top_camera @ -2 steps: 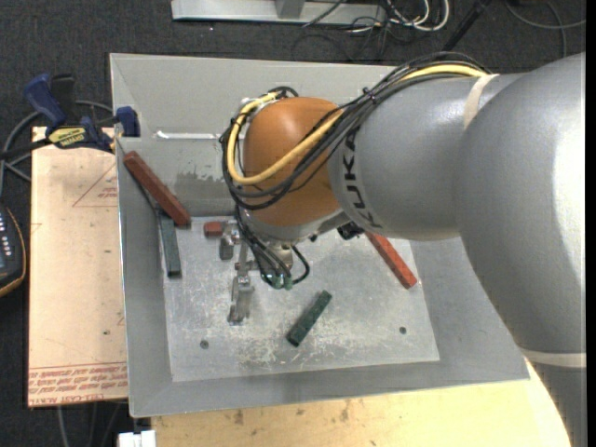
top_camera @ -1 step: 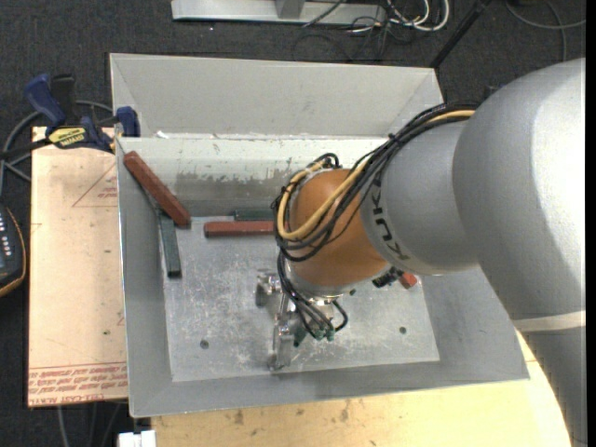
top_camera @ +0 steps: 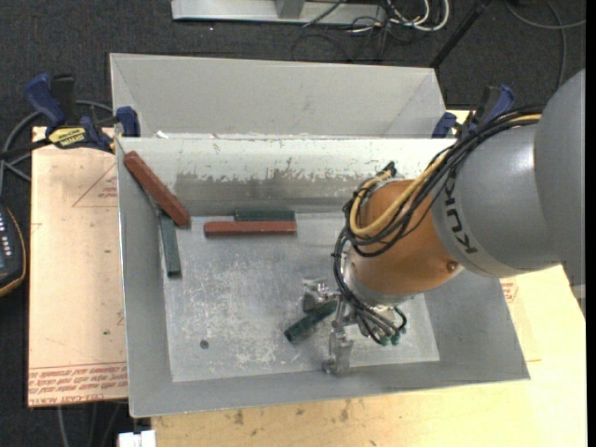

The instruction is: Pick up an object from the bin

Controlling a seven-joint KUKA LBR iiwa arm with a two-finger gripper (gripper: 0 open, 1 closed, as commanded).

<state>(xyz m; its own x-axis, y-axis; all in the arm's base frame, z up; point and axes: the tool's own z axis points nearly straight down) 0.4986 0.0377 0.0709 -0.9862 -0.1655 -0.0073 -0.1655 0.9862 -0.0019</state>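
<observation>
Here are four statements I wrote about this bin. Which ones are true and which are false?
1. A brown bar leans in the bin's upper left corner. True: the leaning brown bar rests there, in the bin.
2. A thin dark green bar lies alongside a flat brown bar near the back wall. True: the thin dark green bar lies against the flat brown bar.
3. The gripper is over the flat brown bar. False: the gripper is low over a short dark green bar in the lower right part.
4. The things lie in one heap. False: they lie spread out.
</observation>
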